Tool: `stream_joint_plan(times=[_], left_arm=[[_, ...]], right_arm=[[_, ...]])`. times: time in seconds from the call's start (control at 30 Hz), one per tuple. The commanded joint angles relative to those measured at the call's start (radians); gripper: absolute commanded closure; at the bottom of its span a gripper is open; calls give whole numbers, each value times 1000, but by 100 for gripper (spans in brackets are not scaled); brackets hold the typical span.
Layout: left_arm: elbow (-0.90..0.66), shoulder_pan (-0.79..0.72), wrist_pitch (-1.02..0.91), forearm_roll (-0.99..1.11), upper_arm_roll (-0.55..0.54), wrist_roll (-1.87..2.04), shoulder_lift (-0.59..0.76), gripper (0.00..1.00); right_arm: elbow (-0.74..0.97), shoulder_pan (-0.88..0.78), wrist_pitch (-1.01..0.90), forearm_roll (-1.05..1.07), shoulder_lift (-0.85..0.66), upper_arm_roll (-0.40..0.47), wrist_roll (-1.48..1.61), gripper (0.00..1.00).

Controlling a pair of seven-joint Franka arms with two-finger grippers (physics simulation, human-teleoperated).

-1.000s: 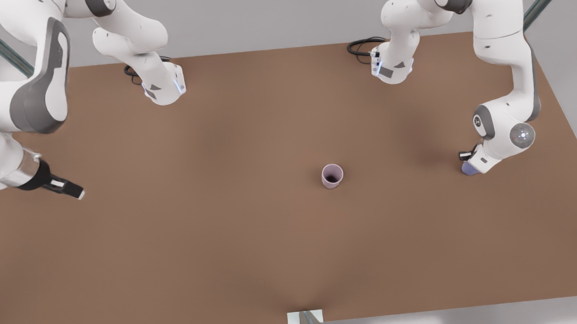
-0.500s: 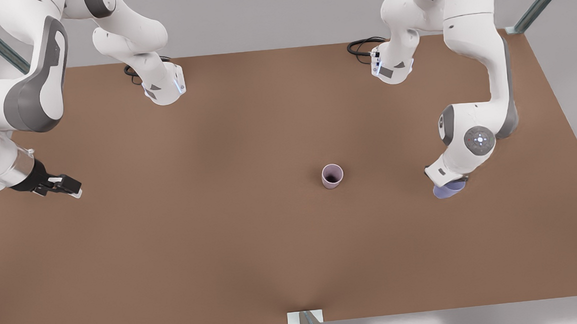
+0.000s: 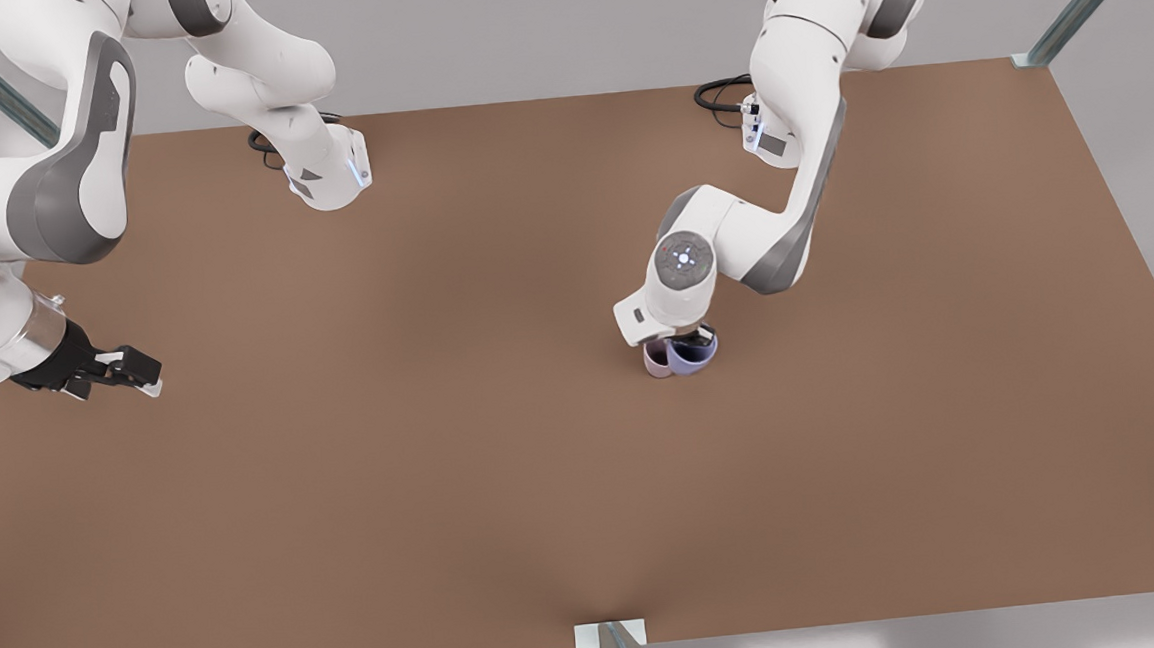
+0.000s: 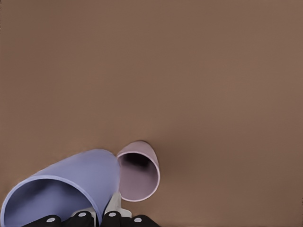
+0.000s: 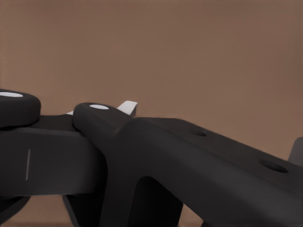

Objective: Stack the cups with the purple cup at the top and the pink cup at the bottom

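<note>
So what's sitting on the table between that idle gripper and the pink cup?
Nothing: in the front view, bare brown table runs from the waiting right gripper to the pink cup.

**Matt cups, matt table, glossy arms**

The purple cup (image 4: 71, 182) is showing a smooth, matt, plastic-looking skin, and the pink cup (image 4: 139, 176) is looking just as matt, darker inside. The table (image 3: 446, 472) is reading as a flat brown matt sheet with no grain. The arm shells are gleaming as glossy white plastic; the right gripper (image 3: 144, 375) is looking matt black.
</note>
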State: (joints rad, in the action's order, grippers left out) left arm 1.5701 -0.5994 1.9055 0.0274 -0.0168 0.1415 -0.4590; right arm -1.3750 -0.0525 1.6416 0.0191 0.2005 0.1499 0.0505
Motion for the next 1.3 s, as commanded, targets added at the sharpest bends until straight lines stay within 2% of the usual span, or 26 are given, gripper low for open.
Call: stream_joint_plan(times=[0.0, 0.8, 0.87, 0.93, 1.23, 1.27], left_arm=[[-1, -13, -16, -4, 0, 328, -1, 79], [-1, -57, 21, -12, 0, 362, -52, 78], [-1, -56, 21, -12, 0, 349, -56, 64], [-1, -56, 21, -11, 0, 348, -56, 56], [-2, -56, 17, -11, 0, 343, -55, 55], [-2, -56, 12, -9, 1, 343, -52, 42]], right_arm=[[1, -1, 7, 1, -1, 0, 75, 0], [16, 3, -8, 1, -18, 17, 72, 0], [16, 3, -8, 2, -18, 17, 71, 0], [16, 5, -8, 1, -20, 17, 72, 0], [16, 3, -5, 1, -18, 17, 71, 0], [16, 3, -5, 1, -18, 17, 71, 0]])
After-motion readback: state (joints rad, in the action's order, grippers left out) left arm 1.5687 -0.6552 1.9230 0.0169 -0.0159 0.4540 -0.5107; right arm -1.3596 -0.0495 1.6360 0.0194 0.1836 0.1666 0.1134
